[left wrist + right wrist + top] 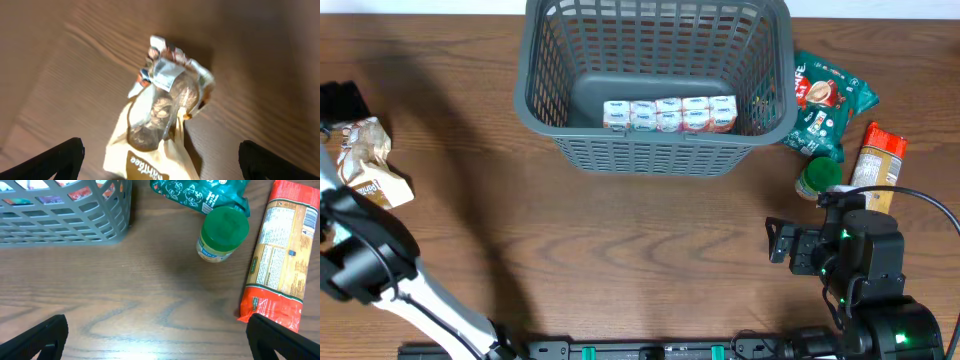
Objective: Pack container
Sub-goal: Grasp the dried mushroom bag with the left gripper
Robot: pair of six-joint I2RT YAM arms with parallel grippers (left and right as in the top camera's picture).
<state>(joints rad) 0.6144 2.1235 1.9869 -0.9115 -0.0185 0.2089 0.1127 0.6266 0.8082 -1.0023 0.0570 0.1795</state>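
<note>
While the right arm is waiting at the near edge, a wide stretch of bare wooden table (pixel 620 240) is lying open between it and the container (pixel 650 152). The grey slotted basket is sitting at the far edge, in the middle, with its far rim touching the top of the overhead view. A row of small white cartons (pixel 669 114) is lying on its base; their print is too small to read.

Right of the basket, a green packet (pixel 825 100), a jar with a green lid (pixel 817 178) and an orange-red packet (pixel 878 160) are crowding close together. Their labels are showing fine print that cannot be read.

Near the left edge, a crumpled cream snack bag (pixel 370 160) is lying well apart from the basket, showing brown lettering that is cut off and blurred.

The left gripper (pixel 160 160) is hanging over that bag, jaws spread wide, grasping nothing. The right gripper (pixel 157 337) is hovering over bare wood near the jar, jaws likewise spread wide and empty.
</note>
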